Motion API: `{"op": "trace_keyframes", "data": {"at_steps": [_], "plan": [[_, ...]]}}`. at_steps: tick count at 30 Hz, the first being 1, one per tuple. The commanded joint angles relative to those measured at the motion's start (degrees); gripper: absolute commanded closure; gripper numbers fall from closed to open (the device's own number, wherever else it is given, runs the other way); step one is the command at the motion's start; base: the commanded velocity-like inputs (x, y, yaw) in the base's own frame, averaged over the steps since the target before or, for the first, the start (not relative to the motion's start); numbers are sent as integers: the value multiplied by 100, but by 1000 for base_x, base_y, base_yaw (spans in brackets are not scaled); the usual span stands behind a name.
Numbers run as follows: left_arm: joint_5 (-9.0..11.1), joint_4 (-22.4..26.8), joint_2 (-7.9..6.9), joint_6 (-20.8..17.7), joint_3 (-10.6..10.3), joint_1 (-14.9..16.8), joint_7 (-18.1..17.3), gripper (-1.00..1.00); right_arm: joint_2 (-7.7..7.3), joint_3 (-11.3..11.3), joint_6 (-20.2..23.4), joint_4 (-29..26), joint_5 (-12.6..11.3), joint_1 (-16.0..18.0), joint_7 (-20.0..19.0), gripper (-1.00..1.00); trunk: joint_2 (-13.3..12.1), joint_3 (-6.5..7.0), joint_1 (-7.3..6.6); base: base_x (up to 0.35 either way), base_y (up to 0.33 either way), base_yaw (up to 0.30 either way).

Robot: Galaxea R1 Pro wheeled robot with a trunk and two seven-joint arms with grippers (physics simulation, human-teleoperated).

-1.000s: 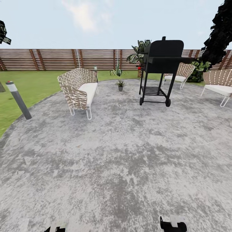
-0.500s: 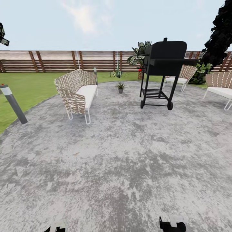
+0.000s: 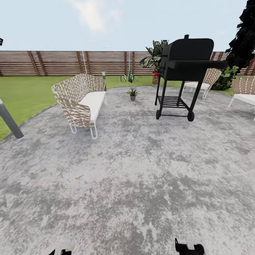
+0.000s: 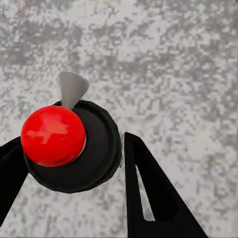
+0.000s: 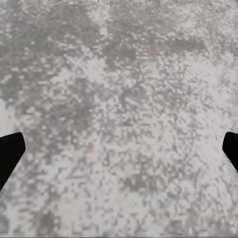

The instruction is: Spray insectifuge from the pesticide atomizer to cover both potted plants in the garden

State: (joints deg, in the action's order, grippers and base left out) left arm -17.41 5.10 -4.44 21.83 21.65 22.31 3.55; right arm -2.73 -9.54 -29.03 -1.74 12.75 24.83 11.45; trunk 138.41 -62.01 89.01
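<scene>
In the left wrist view my left gripper (image 4: 74,151) is shut on the pesticide atomizer (image 4: 53,135), a dark round bottle seen from above with a red ball top and a grey nozzle, held over the gravelly patio. The left gripper's tip (image 3: 58,252) peeks in at the bottom edge of the head view. My right gripper (image 5: 119,148) is open with nothing between its fingers, and it also sits low in the head view (image 3: 190,247). One potted plant (image 3: 132,94), a small green rosette in a grey pot, stands far ahead on the patio between the sofa and the grill.
A woven sofa (image 3: 81,102) stands ahead on the left and a black wheeled grill (image 3: 184,76) ahead on the right. Woven chairs (image 3: 202,81) sit behind the grill. A grey bollard lamp (image 3: 9,122) is at the left patio edge. A spiky agave (image 3: 128,77) and the slatted fence (image 3: 71,63) lie beyond.
The whole head view has shifted as the camera moved forward: the sofa and bollard slid left, the grill looms larger and further right. Both grippers keep their places in the view.
</scene>
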Motion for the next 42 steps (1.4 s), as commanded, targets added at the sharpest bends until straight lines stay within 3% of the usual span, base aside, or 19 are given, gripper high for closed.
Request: {"op": "trace_keyframes", "data": {"at_steps": [1,42], "plan": [[-61,-9,-2,23,23,6,32,100,0,-39,-15,7,61,4,24,-100,2,-5,2,338,0,0],[-70,-9,3,23,15,2,33,100,-26,-39,-15,7,68,4,33,-100,2,-5,2,338,0,0]]}}
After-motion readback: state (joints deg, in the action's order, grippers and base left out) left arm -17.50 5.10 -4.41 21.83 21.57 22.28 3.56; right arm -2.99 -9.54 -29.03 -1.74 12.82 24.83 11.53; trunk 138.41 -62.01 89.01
